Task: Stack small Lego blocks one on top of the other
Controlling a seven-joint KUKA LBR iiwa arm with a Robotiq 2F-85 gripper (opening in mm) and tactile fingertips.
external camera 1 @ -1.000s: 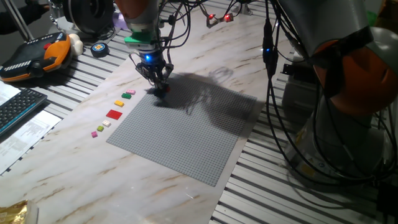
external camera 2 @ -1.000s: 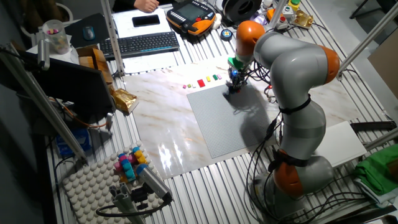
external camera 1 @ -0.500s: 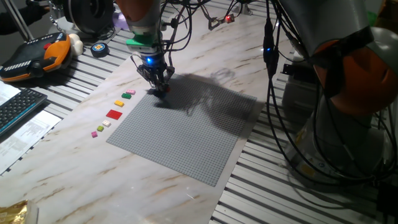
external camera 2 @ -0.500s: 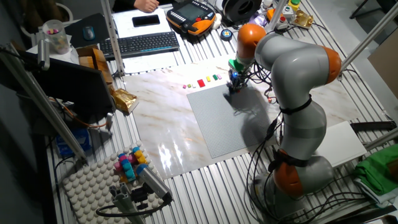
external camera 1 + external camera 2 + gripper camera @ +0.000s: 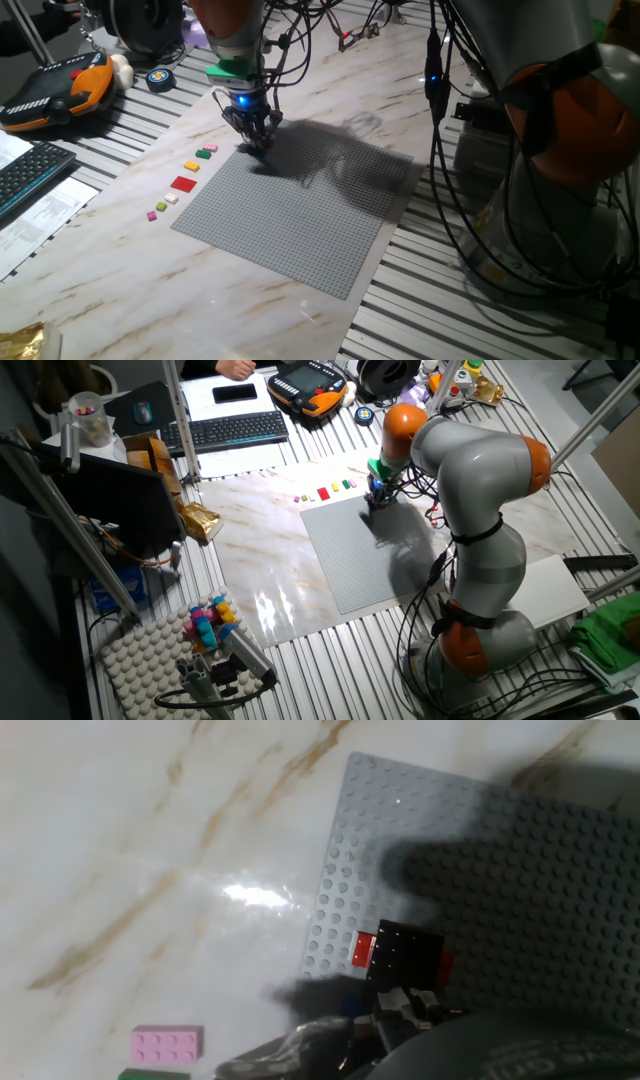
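At the grey studded plate's (image 5: 520, 900) far-left corner, a black small Lego block (image 5: 405, 952) sits on a red one (image 5: 362, 950), whose edge shows on both sides. I cannot make out a blue block. My gripper (image 5: 400, 1008) shows as dark, blurred fingers just below the pair, so its opening is unclear. In one fixed view my gripper (image 5: 257, 140) hangs over the plate's (image 5: 300, 220) far-left corner, fingertips close to a red speck. In the other fixed view my gripper (image 5: 375, 498) is at the plate's (image 5: 360, 560) top corner.
A row of loose pieces lies on the marble left of the plate: a wider red square (image 5: 183, 183), yellow (image 5: 192, 166), and green with pink (image 5: 207, 150). A pink brick (image 5: 167, 1044) lies near the hand. Cables and the arm's base (image 5: 560, 200) stand to the right.
My gripper has come down slightly and shifted a little toward the front. The red speck at the plate corner stays where it was.
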